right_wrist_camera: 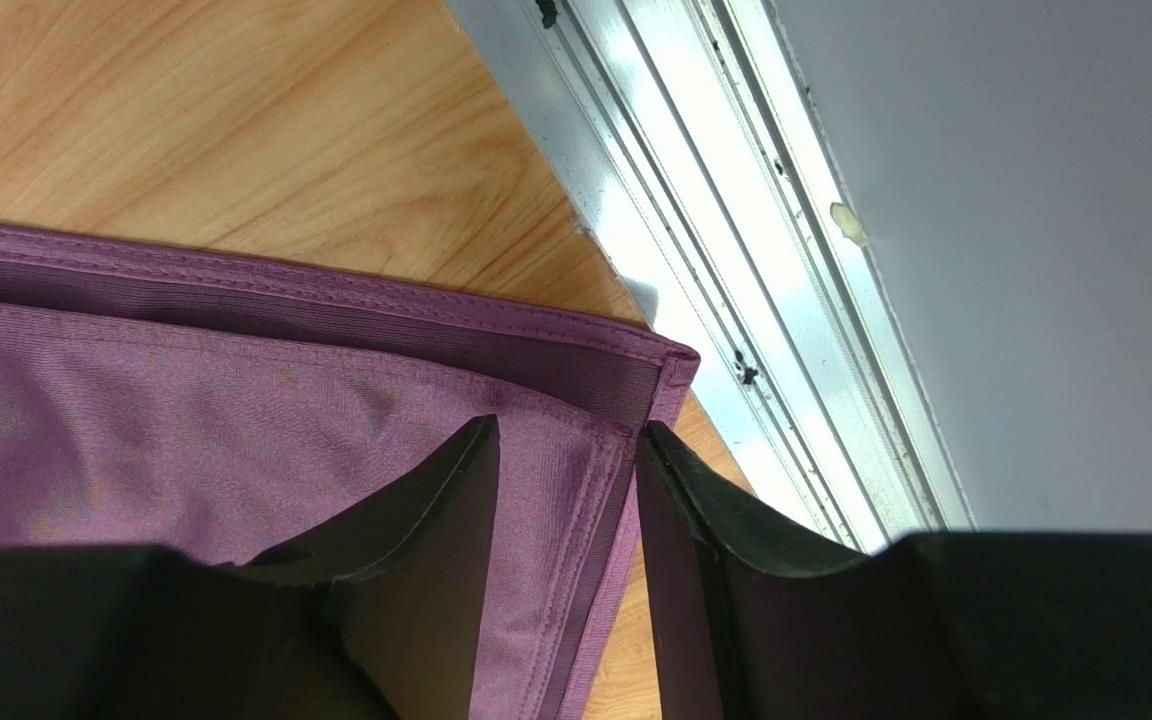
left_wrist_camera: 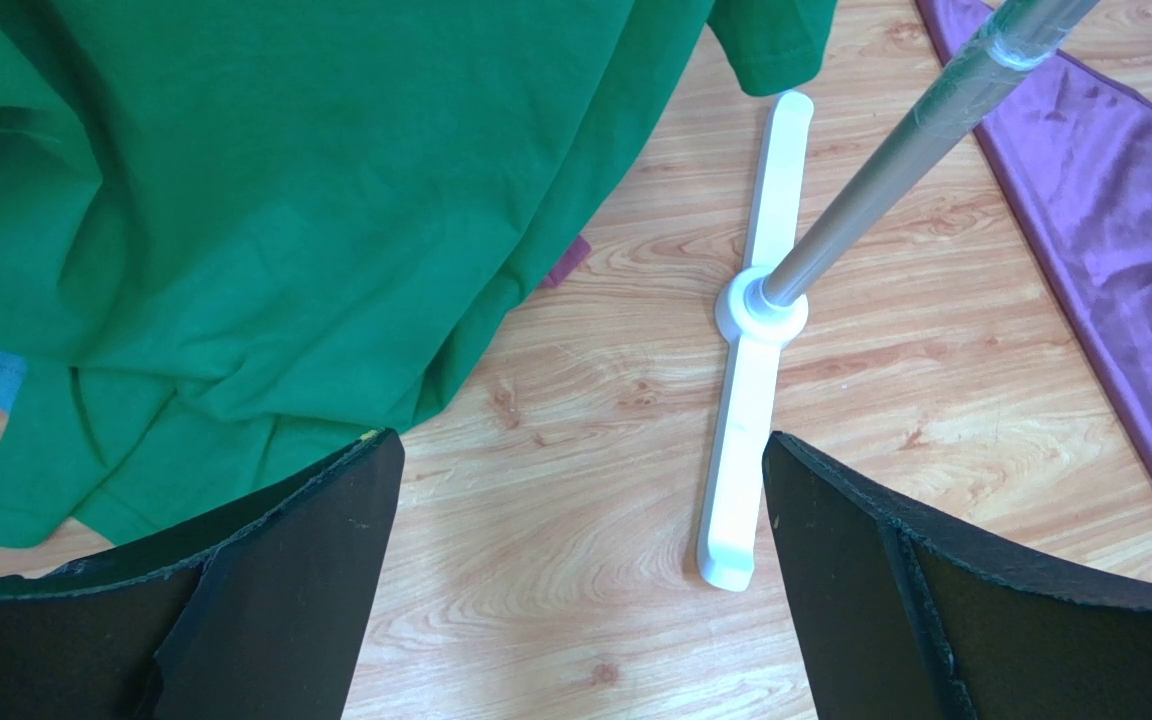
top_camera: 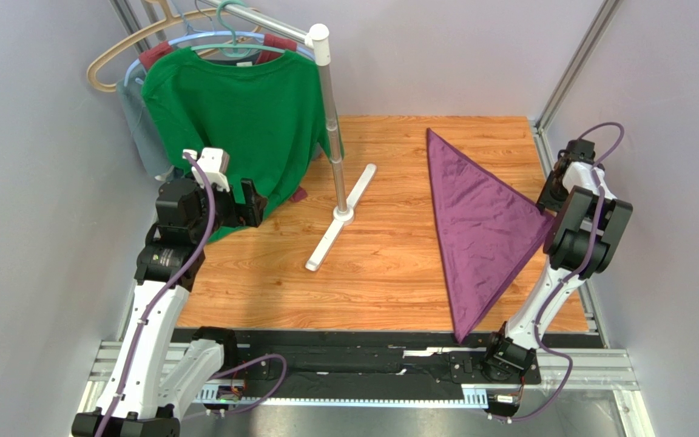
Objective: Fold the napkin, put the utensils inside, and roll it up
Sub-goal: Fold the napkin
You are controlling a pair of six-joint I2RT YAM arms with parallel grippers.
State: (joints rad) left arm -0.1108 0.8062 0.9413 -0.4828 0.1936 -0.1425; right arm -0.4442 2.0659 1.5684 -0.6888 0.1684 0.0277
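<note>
napkin [top_camera: 476, 218] right corner behind right arm [top_camera: 590, 228], maroon garment [top_camera: 276, 43] mostly behind green shirt [top_camera: 235, 118]

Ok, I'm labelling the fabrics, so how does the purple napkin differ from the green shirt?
The napkin lies flat on the table, folded into a triangle; the green shirt hangs from a hanger on the rack. The napkin is purple and smooth; the green shirt is rumpled at its hem. Both are plain cloth.
</note>
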